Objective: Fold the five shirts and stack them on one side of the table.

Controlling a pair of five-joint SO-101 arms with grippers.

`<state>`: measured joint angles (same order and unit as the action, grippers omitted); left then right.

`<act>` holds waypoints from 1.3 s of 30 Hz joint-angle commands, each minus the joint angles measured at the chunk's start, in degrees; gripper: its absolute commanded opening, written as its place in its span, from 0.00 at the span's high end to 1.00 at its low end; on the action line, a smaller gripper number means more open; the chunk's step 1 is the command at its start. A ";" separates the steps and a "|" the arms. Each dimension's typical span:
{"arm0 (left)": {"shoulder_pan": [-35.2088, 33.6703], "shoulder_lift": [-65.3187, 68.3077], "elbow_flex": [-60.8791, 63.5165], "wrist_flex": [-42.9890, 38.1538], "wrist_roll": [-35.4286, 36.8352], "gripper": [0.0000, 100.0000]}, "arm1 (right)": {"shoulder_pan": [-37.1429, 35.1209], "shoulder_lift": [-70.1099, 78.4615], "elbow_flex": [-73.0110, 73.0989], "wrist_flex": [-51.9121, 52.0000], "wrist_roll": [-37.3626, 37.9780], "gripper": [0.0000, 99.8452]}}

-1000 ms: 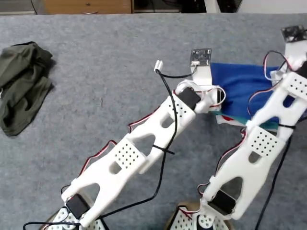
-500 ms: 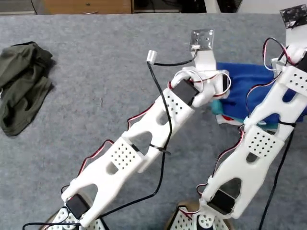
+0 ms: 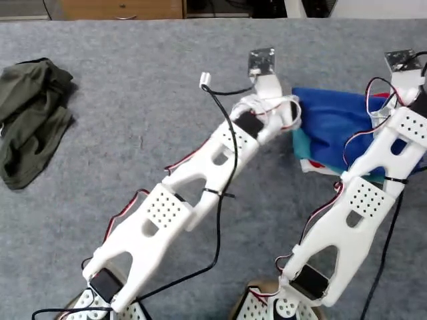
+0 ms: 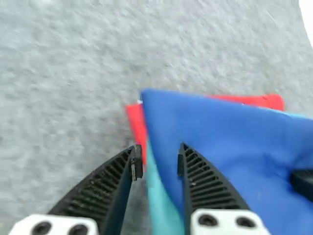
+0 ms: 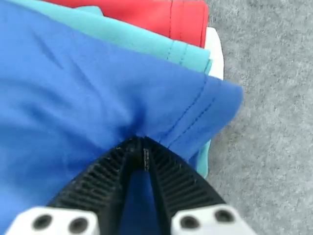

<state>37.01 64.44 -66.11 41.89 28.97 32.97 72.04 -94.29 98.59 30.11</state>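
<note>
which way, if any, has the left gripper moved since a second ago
Yes: the left gripper shifted farther across the table and slightly toward the unmoved olive shirt.

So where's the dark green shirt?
In the high view, the dark green shirt lies crumpled at the left edge of the table, far from the blue shirt.

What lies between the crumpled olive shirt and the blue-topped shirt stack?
In the high view: bare grey table, then the left arm beside the stack.
</note>
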 commanded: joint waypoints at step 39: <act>0.44 3.74 -18.20 11.69 -0.35 0.87 | 7.60 -39.08 50.95 -8.79 0.44 0.98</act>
<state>38.07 72.18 -76.57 48.92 28.97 40.44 36.18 -37.76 88.40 30.11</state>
